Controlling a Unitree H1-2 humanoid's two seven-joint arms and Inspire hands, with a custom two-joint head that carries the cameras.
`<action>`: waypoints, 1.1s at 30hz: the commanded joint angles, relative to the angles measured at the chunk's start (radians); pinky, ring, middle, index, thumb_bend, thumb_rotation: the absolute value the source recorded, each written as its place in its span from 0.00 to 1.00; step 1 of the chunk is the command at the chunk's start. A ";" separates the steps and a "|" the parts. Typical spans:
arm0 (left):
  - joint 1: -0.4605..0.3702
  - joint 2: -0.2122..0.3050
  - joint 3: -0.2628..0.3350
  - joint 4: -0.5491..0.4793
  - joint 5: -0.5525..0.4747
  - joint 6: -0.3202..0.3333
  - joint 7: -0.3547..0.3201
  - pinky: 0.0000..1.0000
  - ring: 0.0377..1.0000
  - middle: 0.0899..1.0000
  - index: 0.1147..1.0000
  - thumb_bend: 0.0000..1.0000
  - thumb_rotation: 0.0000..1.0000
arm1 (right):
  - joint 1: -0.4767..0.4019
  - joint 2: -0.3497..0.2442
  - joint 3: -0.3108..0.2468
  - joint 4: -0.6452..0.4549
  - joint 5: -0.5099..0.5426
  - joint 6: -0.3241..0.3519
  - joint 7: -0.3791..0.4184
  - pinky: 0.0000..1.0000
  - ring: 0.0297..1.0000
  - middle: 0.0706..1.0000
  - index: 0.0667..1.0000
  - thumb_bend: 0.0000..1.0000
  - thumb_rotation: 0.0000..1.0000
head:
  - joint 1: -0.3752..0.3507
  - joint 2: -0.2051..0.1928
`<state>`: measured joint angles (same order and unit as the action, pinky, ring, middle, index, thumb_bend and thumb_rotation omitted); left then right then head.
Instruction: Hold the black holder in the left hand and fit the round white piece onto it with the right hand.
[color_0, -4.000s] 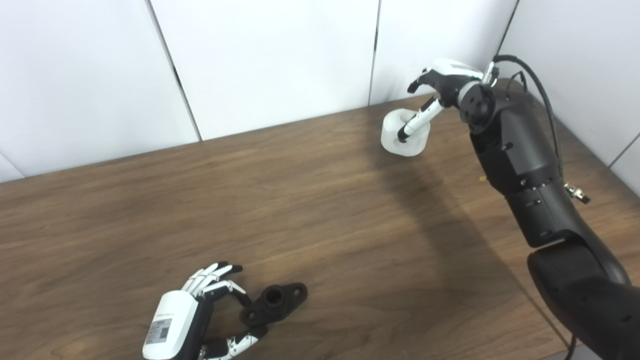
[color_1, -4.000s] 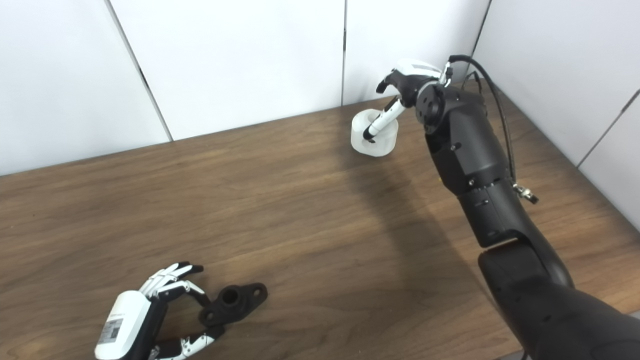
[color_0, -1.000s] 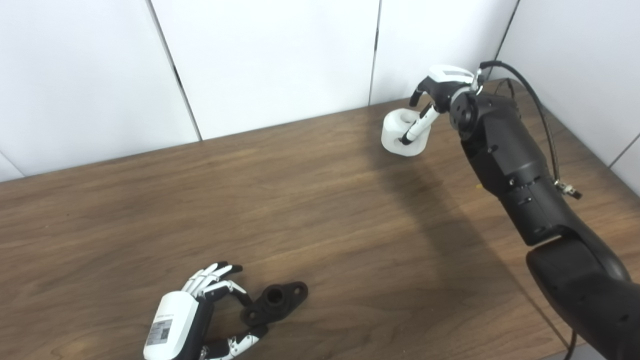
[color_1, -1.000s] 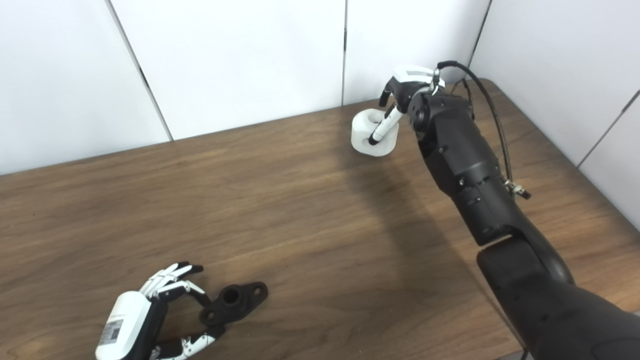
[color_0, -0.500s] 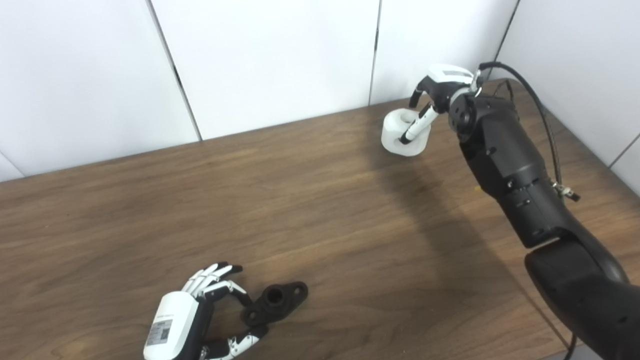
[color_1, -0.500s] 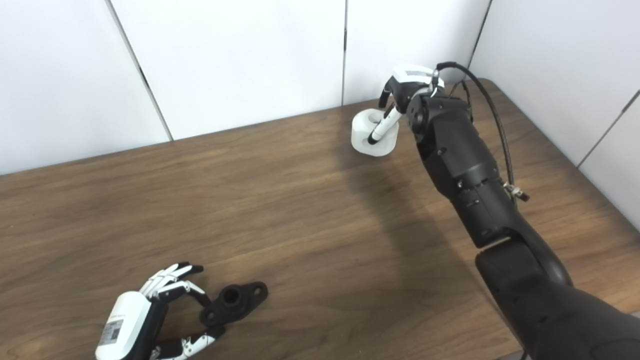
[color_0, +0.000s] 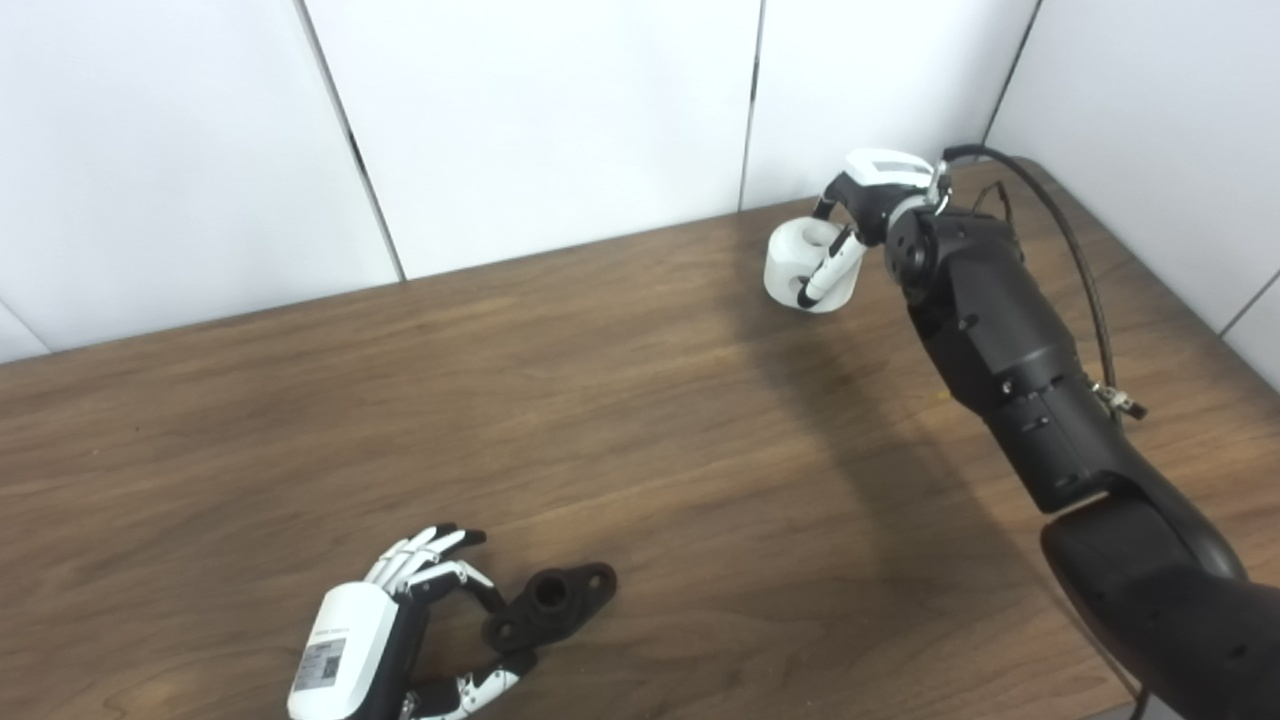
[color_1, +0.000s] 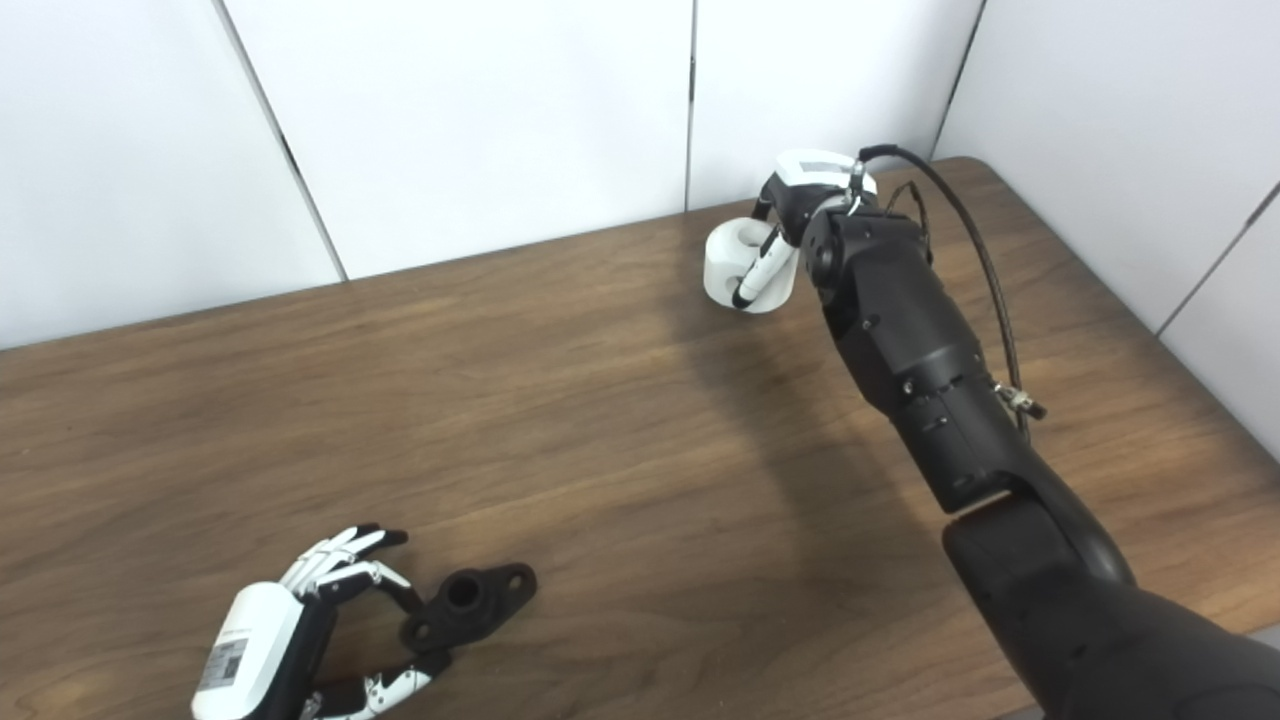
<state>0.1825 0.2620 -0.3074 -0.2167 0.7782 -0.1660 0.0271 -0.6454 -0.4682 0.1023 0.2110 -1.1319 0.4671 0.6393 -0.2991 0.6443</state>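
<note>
Across the brown wooden table, set against white wall panels, the two parts of the job lie well apart. At the far right, the right arm stretches out to the round white piece, a thick ring with a hollow centre. The right hand is wrapped on it, one finger lying down its near face and the rest hidden behind the rim, so it appears to have the piece gripped, though whether the piece is off the table or resting on it cannot be told. At the near left, the left hand sits beside the black holder, a small flanged part with an upright socket and a hole in each ear. Its fingers are spread and the thumb reaches under the holder's near ear; it and the index finger pinch the ear between them.

To do this step well, I judge the right hand should firm its grasp before lifting, keeping the ring's opening level so it can later meet the socket squarely. A grip biased to one side could let the piece tip. The left hand needs to keep pinching the holder by its flange, leaving the socket clear, and lift it steady before the white piece is carried across.
</note>
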 joint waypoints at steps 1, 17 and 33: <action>0.034 0.011 -0.008 0.014 0.020 0.048 -0.052 0.86 0.87 0.80 0.42 0.52 0.04 | -0.039 -0.018 -0.008 -0.030 -0.014 0.002 -0.023 0.96 1.00 0.95 0.68 0.89 0.28 | -0.001 0.001; 0.036 0.009 -0.011 0.006 0.021 0.057 -0.065 0.85 0.87 0.80 0.42 0.52 0.04 | -0.056 -0.024 -0.010 -0.023 -0.007 0.002 -0.036 0.96 1.00 0.95 0.67 0.88 0.28 | 0.001 0.007; 0.036 0.006 -0.011 0.007 0.019 0.056 -0.063 0.85 0.87 0.80 0.42 0.52 0.04 | -0.061 -0.030 -0.004 -0.024 0.004 0.002 -0.044 0.94 1.00 0.94 0.66 0.87 0.28 | 0.004 0.010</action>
<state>0.1828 0.2586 -0.3086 -0.2224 0.7835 -0.1591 0.0213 -0.6497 -0.4694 0.1048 0.2113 -1.1260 0.4670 0.6280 -0.2961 0.6535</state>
